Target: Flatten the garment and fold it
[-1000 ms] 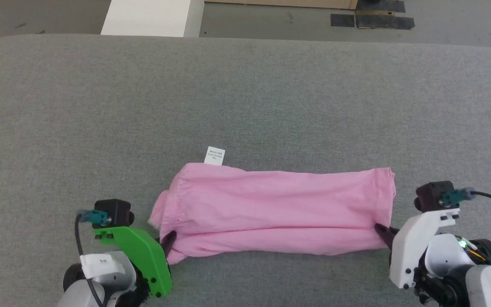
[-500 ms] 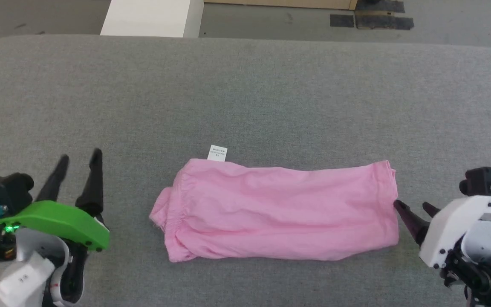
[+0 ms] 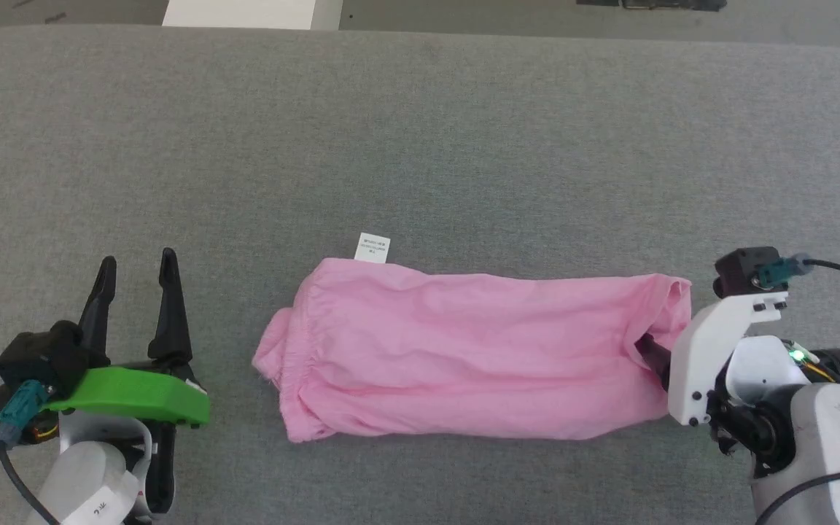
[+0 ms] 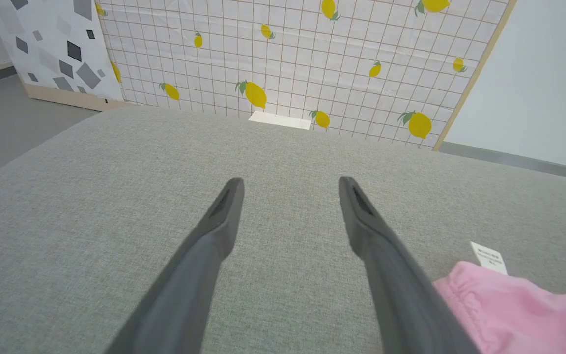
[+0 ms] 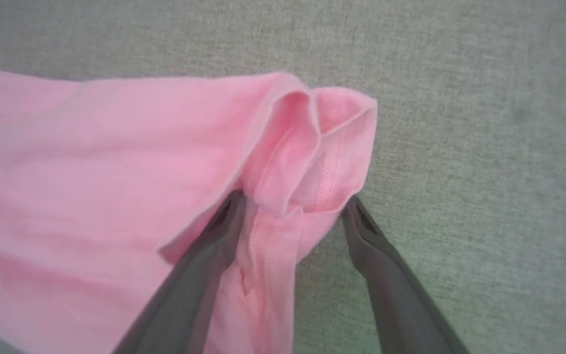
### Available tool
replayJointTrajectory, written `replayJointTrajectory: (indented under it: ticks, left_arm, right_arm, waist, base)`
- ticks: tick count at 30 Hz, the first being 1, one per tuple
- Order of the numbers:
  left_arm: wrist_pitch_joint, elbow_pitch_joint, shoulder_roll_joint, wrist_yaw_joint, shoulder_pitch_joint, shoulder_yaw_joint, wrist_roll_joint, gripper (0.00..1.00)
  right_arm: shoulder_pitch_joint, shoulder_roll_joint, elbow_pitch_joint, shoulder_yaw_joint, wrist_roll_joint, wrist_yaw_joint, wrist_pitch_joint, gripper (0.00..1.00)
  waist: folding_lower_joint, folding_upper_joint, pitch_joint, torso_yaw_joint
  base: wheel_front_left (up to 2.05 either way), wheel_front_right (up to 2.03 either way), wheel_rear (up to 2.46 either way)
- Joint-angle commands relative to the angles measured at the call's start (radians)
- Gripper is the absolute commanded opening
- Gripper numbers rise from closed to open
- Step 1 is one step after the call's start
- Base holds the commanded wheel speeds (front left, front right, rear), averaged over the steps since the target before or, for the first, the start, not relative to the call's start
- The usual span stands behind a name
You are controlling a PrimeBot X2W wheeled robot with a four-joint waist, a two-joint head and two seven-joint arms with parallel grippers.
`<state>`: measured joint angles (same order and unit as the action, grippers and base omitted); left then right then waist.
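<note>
- So, far left: the left gripper (image 3: 137, 259) was over the grey padded surface (image 3: 420, 131), well apart from the fabric. Its fingers were spread wide with nothing between them.
- The garment (image 3: 464, 357) lay lengthwise across the near middle of that surface. It was light pink, thin and wrinkly, and looked doubled over into one long strip.
- Its gathered waistband end (image 3: 296, 343) pointed left, with a small white label tag (image 3: 372, 248) poking out at the far edge. The print on it was way too tiny to read.
- The right end was the hem (image 5: 332, 162), curled open so you could see the stitching inside.
- The right gripper (image 5: 295, 199) was right at it, fingers apart with the hem bunched between them, not pinched together. In the head view the fabric hid most of its fingertips.
</note>
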<state>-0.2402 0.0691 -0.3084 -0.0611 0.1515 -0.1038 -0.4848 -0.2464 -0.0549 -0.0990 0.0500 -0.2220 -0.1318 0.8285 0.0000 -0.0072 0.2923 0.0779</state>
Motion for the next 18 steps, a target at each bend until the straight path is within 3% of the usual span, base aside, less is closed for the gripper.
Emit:
replayJointTrajectory:
  ticks: [1,2,8,18]
  left_arm:
    - [-0.009,0.006,0.005,0.008,0.019,0.004,0.009,1.0]
    - [-0.011,0.01,0.004,0.009,0.021,0.002,0.016,1.0]
    - [-0.019,0.0,0.016,0.014,0.023,0.009,0.051,1.0]
    - [-0.021,-0.023,0.034,0.031,0.01,0.032,0.083,1.0]
  right_arm:
    - [-0.001,0.005,-0.027,-0.017,0.011,0.001,0.005,0.23]
    - [-0.003,0.005,-0.033,-0.023,0.014,0.001,0.004,0.0]
    - [-0.013,-0.028,-0.025,0.011,0.008,0.001,0.003,0.0]
    - [-0.015,-0.152,0.004,0.213,0.069,0.001,0.07,0.0]
  waist:
    - [0.0,0.0072,0.005,0.004]
    - [0.0,0.0072,0.004,0.005]
    - [0.0,0.0072,-0.01,0.005]
    - [0.0,0.0072,-0.019,-0.005]
  base:
    - [0.0,0.0,0.0]
    - [0.0,0.0,0.0]
    - [0.0,0.0,0.0]
    - [0.0,0.0,0.0]
